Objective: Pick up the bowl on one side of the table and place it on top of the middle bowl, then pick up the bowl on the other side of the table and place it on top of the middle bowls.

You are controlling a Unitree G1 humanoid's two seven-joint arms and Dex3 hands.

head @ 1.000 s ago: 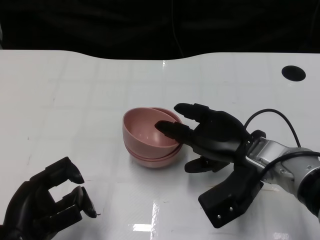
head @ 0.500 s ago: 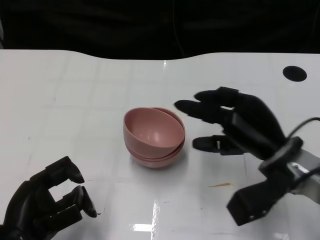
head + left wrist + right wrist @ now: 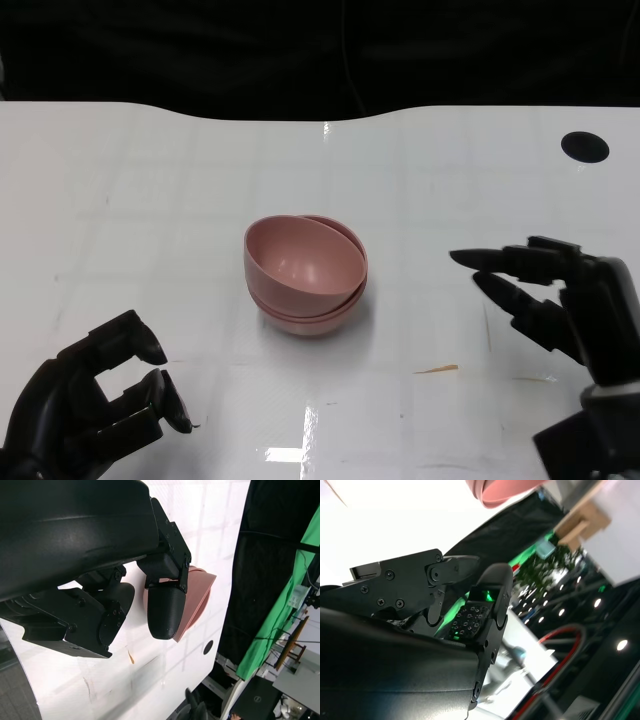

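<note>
A stack of pink bowls [image 3: 305, 275] sits in the middle of the white table [image 3: 150, 180]; the top bowl leans tilted inside the ones under it. The left wrist view shows the pink bowls [image 3: 197, 600] past the fingers, and the right wrist view catches their rim [image 3: 505, 492] at its edge. My right hand [image 3: 555, 300] hovers to the right of the stack, apart from it, fingers spread and holding nothing. My left hand [image 3: 95, 400] stays at the near left with fingers curled in, nothing in them.
A black round hole [image 3: 585, 146] marks the table's far right. A small tan scrap [image 3: 437, 369] lies on the table between the stack and my right hand. The table's far edge meets a dark backdrop.
My right hand has let go of the top bowl and drawn back to the right, away from the stack. The bowls and my left hand have stayed put.
</note>
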